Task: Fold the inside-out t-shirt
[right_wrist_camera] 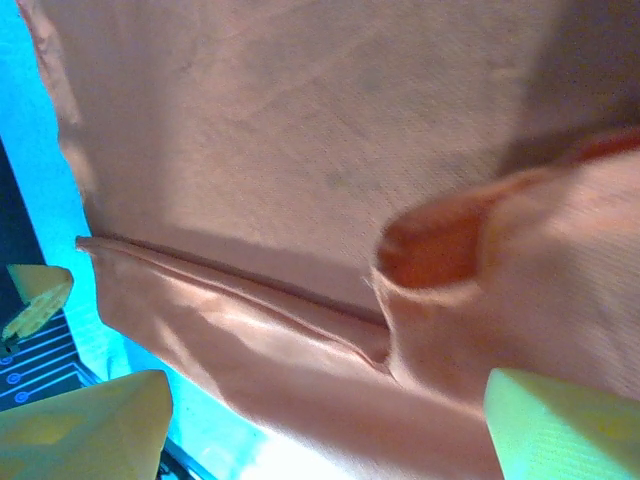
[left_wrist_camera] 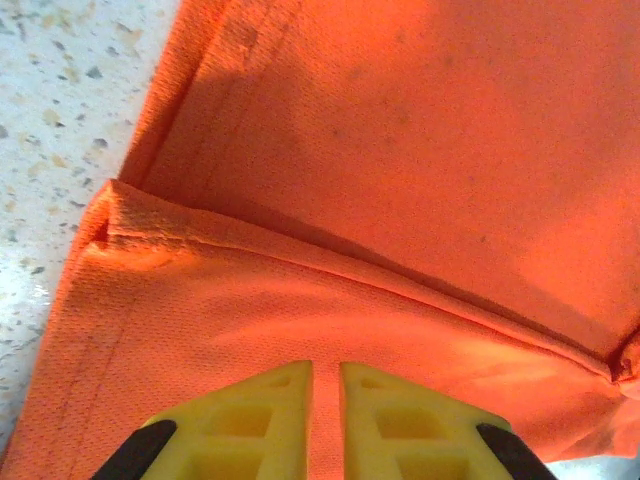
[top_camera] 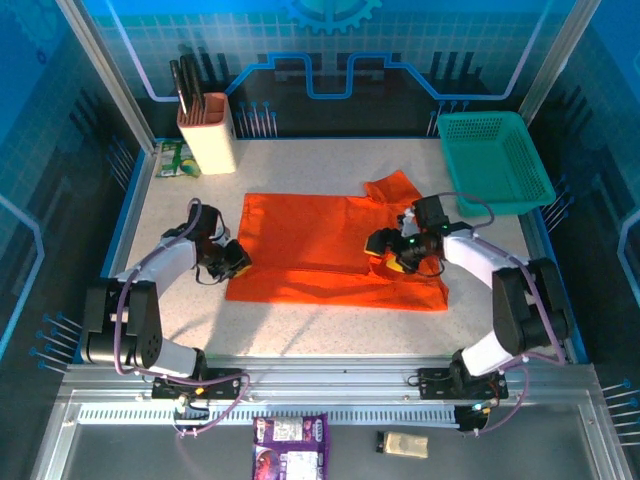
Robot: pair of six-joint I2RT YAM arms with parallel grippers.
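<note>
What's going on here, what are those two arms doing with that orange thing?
Two robot arms are working on an orange t-shirt that lies spread mostly flat on the table, with one sleeve sticking up at its far right. The left gripper sits at the shirt's left edge with its jaws almost closed; whether it pinches cloth is hard to tell. The right gripper is over the shirt's right side with its jaws wide open, holding nothing. A teal basket stands empty at the far right.

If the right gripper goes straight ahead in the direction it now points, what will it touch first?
Most likely the inside-out t-shirt: in the right wrist view the open right gripper faces its orange cloth, with nothing else in front. How far off the cloth lies is unclear.
</note>
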